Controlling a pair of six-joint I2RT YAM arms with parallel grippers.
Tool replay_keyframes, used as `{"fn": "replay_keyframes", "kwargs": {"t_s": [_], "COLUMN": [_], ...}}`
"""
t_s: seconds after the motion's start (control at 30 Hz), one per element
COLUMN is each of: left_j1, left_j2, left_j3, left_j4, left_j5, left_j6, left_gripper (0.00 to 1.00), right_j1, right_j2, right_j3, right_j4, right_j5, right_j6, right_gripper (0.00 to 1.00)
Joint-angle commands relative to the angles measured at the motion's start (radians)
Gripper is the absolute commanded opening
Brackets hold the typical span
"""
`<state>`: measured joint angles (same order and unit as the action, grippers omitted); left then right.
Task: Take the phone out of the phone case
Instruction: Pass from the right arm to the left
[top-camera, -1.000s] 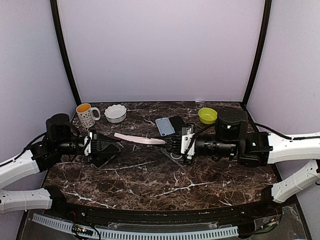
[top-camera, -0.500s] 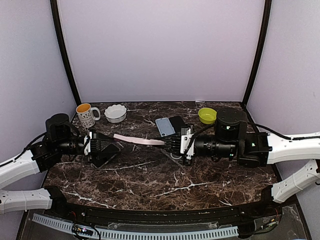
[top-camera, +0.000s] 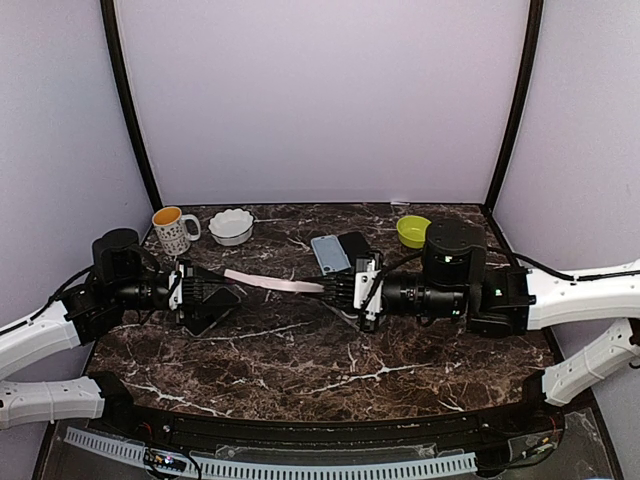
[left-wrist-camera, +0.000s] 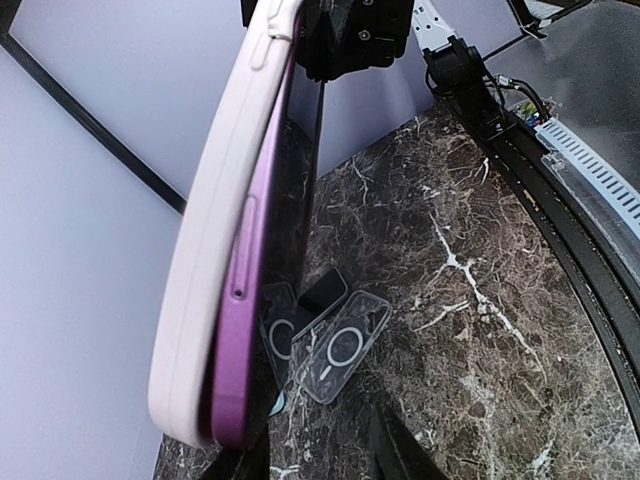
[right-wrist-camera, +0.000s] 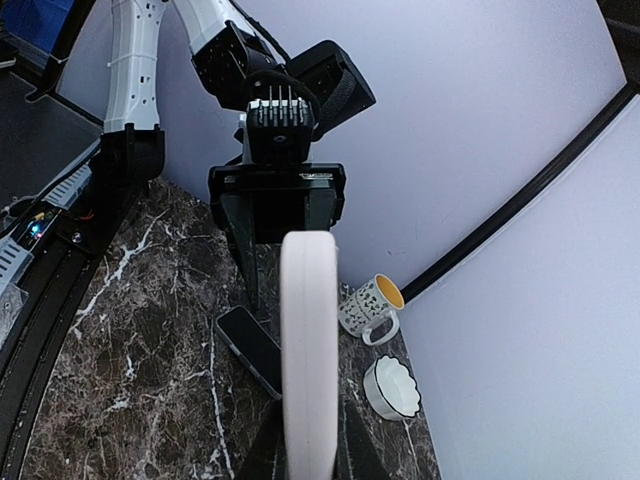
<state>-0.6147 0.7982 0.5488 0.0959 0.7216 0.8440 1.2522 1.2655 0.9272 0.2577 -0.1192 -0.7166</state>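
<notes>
The purple phone (left-wrist-camera: 235, 330) sits in its pink phone case (top-camera: 270, 279), up in the air over the middle of the tabletop (top-camera: 300, 370). The right gripper (top-camera: 335, 288) pinches one end of the case. The left gripper (top-camera: 215, 290) is part open with one finger at the phone's other end, so they can't pull it apart yet.

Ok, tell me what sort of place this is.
Probably a robot test booth, not a home: plain lavender walls and black frame posts box in a marble-patterned table. The left arm and right arm are mounted at its near edge, and a mug and white bowl sit like props.
</notes>
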Motion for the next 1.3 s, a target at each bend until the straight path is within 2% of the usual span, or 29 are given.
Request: {"fn": "replay_keyframes", "kwargs": {"t_s": [0.0, 0.33, 0.8, 1.27], "left_j1": [-0.005, -0.005, -0.005, -0.005], "left_j2": [-0.008, -0.007, -0.007, -0.009], "left_j3": [-0.003, -0.005, -0.017, -0.025], "left_j4": [0.038, 0.042, 0.073, 0.089], "left_j5": [0.055, 0.046, 0.026, -0.04], "left_j6": [-0.011, -0.011, -0.028, -0.026], "left_gripper": [0.37, 0.36, 0.47, 0.47], "right_j1": [0.016, 0.016, 0.042, 0.068], "right_j2": [0.019, 0.037, 0.076, 0.104], "right_j3": [0.001, 0.014, 0.017, 0.018], "right_j4": [0.105, 0.053, 0.023, 0.003], "right_j5": [-0.032, -0.083, -0.089, -0.11], "right_j6": [0.014, 0.02, 0.046, 0.071], "right_gripper": [0.0, 0.0, 0.0, 0.0]}}
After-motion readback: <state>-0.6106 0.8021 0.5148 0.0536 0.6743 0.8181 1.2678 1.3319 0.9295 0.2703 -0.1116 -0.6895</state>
